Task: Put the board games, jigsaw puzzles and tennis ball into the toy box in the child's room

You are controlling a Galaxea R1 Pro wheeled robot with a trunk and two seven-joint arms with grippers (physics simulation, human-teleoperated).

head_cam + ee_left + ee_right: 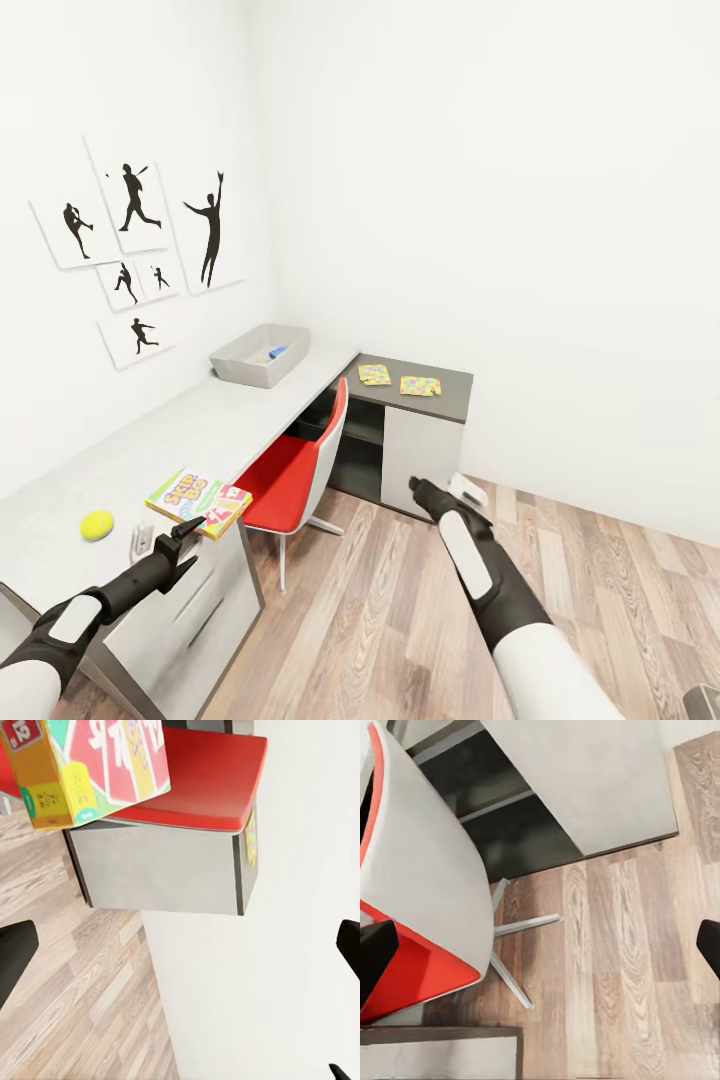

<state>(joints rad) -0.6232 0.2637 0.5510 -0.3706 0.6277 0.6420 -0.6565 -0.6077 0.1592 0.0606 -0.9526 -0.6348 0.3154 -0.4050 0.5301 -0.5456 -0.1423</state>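
Near the lower left of the head picture, your left gripper (pixel 190 528) hangs just beside the flat green game box with Skip-Bo letters and red cards (pixel 199 502). Its jaws are spread wide and hold nothing. In the left wrist picture, the game box (pixel 90 765) sits past the jaws, not between them.

I think this could go wrong: the game box sticks out over the edge of the long pale grey counter (pixel 240 415). If you bump it from the counter side, it may slide off and drop toward the red chair with the white shell (pixel 295 470) or the wood floor (pixel 380 600). The box is thin too, so the jaws could slip over its top.

The long side of the game box runs from the lower right of the picture up to the left, slanted across the counter edge. One short end points out over the chair.

The small fuzzy yellow-green ball (pixel 97 525) rests on the counter, left of the box. A knock could make it roll.

The light grey bin with sloping sides (pixel 258 356) waits far up the counter, with something blue inside. The two bright puzzle-patterned sheets (pixel 398 380) lie on the dark cabinet top.

Your right gripper (pixel 418 487) floats over the floor. Its jaws look spread and hold nothing.
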